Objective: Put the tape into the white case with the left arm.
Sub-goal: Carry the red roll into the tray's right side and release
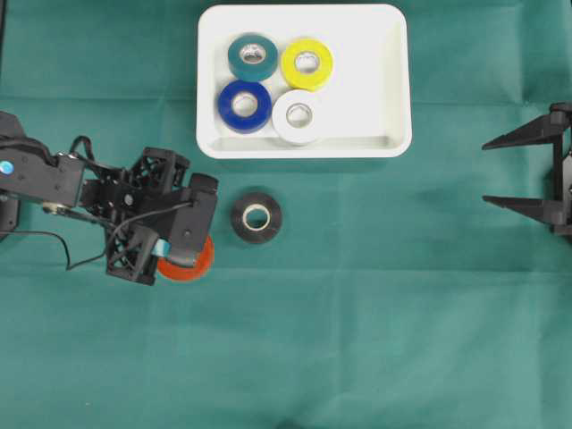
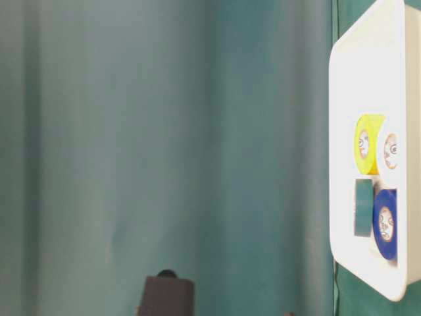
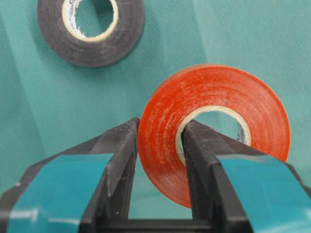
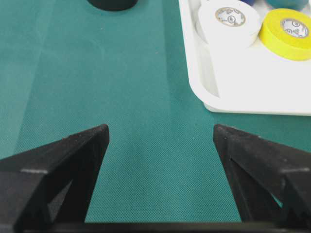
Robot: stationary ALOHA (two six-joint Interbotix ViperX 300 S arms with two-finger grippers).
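Observation:
My left gripper [image 1: 185, 256] [image 3: 160, 130] is shut on the wall of a red-orange tape roll [image 1: 195, 266] [image 3: 214, 97]: one finger is outside the roll, the other inside its core. The roll is held above the green cloth, below and left of the white case [image 1: 393, 147]. A black tape roll [image 1: 256, 217] [image 3: 90, 29] lies flat just to the right of the gripper, between it and the case. My right gripper [image 1: 487, 171] [image 4: 160, 130] stands open and empty at the far right edge.
Inside the white case [image 4: 204, 92] [image 2: 342, 131] lie teal [image 1: 252, 57], yellow [image 1: 307, 63], blue [image 1: 244, 105] and white [image 1: 298, 116] tape rolls; its right half is bare. The left arm's black cable [image 1: 67, 250] trails over the cloth.

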